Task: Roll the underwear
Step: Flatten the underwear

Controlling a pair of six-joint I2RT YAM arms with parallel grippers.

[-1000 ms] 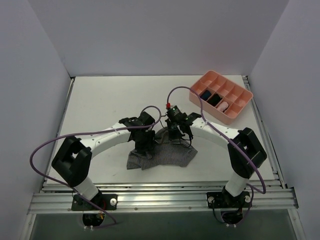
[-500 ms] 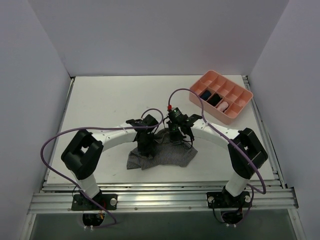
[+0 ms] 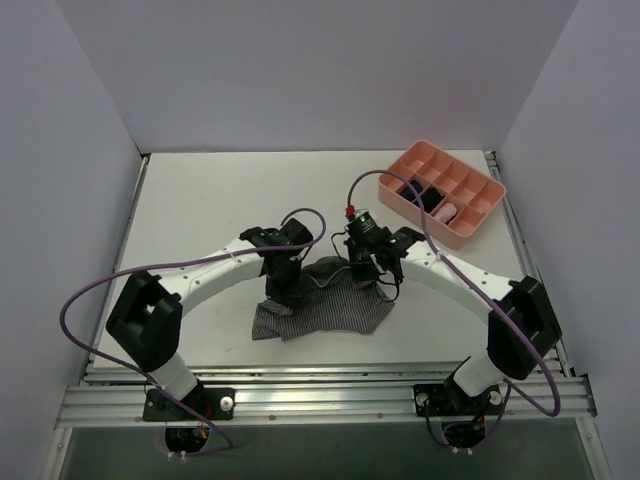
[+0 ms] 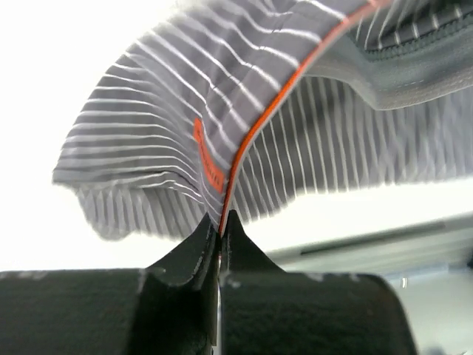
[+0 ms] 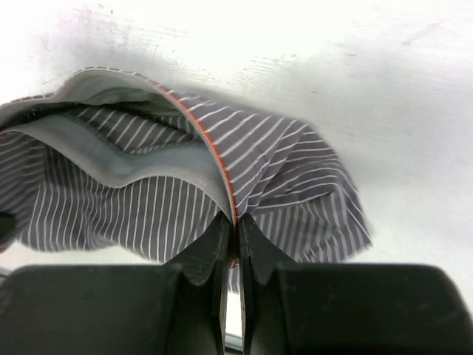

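The underwear [image 3: 330, 305] is a grey, finely striped cloth lying in the middle of the table near the front. Its far edge is lifted between both grippers. My left gripper [image 3: 281, 292] is shut on the orange-trimmed edge [image 4: 244, 148] of the underwear [image 4: 177, 111], close to a small orange tag [image 4: 209, 159]. My right gripper [image 3: 366, 273] is shut on the same trimmed waistband edge of the underwear [image 5: 281, 177] on the right side. The grey waistband [image 5: 126, 159] sags between the two grips.
A pink divided tray [image 3: 470, 215] stands at the back right. It holds small rolled bundles, dark [image 3: 430, 198] and pink [image 3: 447, 212]. Purple cables loop over both arms. The metal rail [image 3: 320, 400] runs along the front edge.
My left gripper has closed onto the underwear's edge and moved slightly back. My right gripper has shifted a little to the right and back, lifting the far edge.
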